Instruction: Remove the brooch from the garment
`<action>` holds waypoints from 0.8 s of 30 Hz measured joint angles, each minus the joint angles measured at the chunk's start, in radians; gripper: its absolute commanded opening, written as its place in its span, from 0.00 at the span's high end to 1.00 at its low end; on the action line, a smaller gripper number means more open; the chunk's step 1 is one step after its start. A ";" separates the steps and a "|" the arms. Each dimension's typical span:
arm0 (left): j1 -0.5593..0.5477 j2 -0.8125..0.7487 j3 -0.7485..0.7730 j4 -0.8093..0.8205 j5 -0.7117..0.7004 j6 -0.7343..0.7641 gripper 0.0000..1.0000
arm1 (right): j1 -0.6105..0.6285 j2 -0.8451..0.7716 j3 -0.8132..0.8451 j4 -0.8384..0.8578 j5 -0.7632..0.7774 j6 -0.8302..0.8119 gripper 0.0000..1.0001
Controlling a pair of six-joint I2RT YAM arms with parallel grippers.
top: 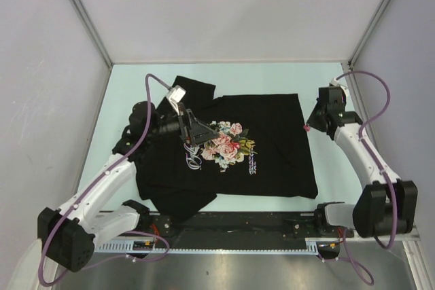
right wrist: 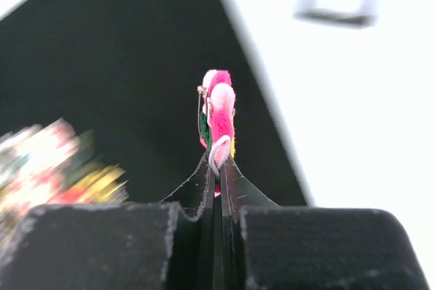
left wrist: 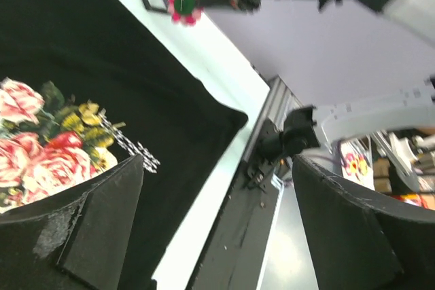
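The black T-shirt (top: pixel 272 161) with the printed rose bouquet lies flat on the table. My right gripper (top: pixel 310 125) is shut on the small pink brooch (right wrist: pixel 219 117), seen edge-on between its fingertips, and holds it just off the shirt's right edge. The brooch also shows in the left wrist view (left wrist: pixel 185 3), with its green back, at the tip of the right gripper. My left gripper (top: pixel 206 134) is open and empty, high over the shirt's chest by the bouquet (left wrist: pixel 47 144). The shirt also shows in the right wrist view (right wrist: pixel 122 79).
The pale table (top: pixel 126 93) is closed in by grey walls with metal corner posts. A black mounting rail (top: pixel 238 225) runs along the near edge. Purple cables (top: pixel 377 100) loop above both arms.
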 measured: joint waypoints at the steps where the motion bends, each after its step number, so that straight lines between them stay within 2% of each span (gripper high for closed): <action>1: -0.003 0.004 -0.004 -0.001 0.008 0.001 0.06 | -0.005 0.030 0.024 -0.026 0.079 -0.011 1.00; 6: -0.034 0.019 -0.023 -0.034 0.045 0.028 0.06 | -0.008 0.204 0.146 -0.090 0.361 -0.071 1.00; 10: -0.109 0.019 -0.013 -0.105 0.026 0.085 0.04 | -0.008 0.346 0.242 -0.112 0.506 -0.119 1.00; 15: -0.187 0.017 0.024 -0.209 -0.026 0.159 0.03 | -0.003 0.449 0.289 -0.129 0.608 -0.159 1.00; 24: -0.206 0.014 0.032 -0.271 -0.080 0.201 0.03 | 0.010 0.578 0.334 -0.130 0.703 -0.217 1.00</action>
